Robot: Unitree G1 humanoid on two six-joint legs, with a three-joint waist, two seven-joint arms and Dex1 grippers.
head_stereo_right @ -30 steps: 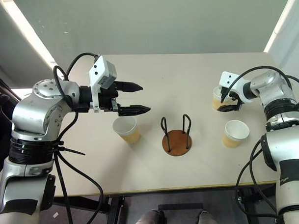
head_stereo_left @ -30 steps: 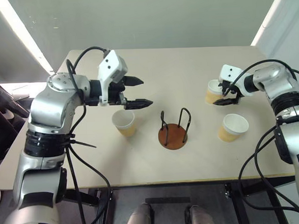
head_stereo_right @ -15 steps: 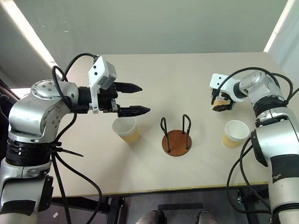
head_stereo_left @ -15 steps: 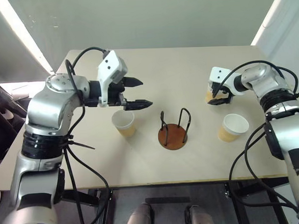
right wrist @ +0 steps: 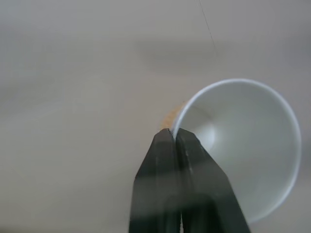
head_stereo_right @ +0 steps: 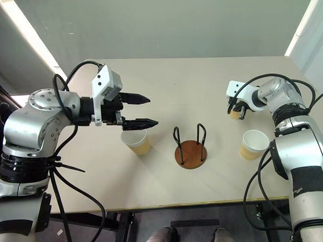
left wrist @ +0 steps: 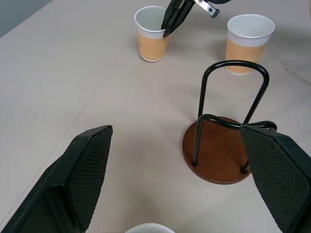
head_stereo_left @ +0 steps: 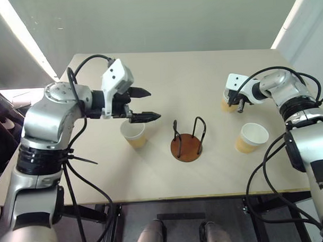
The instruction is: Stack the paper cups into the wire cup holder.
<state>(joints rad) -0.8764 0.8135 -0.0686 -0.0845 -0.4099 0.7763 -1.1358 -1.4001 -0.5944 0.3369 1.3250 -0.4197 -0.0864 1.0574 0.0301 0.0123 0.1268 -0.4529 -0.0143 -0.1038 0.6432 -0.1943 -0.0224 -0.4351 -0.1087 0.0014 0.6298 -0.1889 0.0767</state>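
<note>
My right tool (right wrist: 173, 133) pinches the rim of the far paper cup (right wrist: 243, 145) on the worktop (head_stereo_left: 202, 72). The wire cup holder (head_stereo_left: 186, 141) stands empty mid-worktop between two more cups (head_stereo_left: 134, 133) (head_stereo_left: 252, 137). My left tool (head_stereo_left: 145, 104) hangs open above the left cup.

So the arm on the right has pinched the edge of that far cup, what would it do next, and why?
Probably lift it a little, straight up. The right gripper is shut on the rim of the far cup, one finger inside the wall and one outside, while the cup stands on the table. It has to clear the tabletop before being carried to the wire cup holder, which stands empty.
</note>
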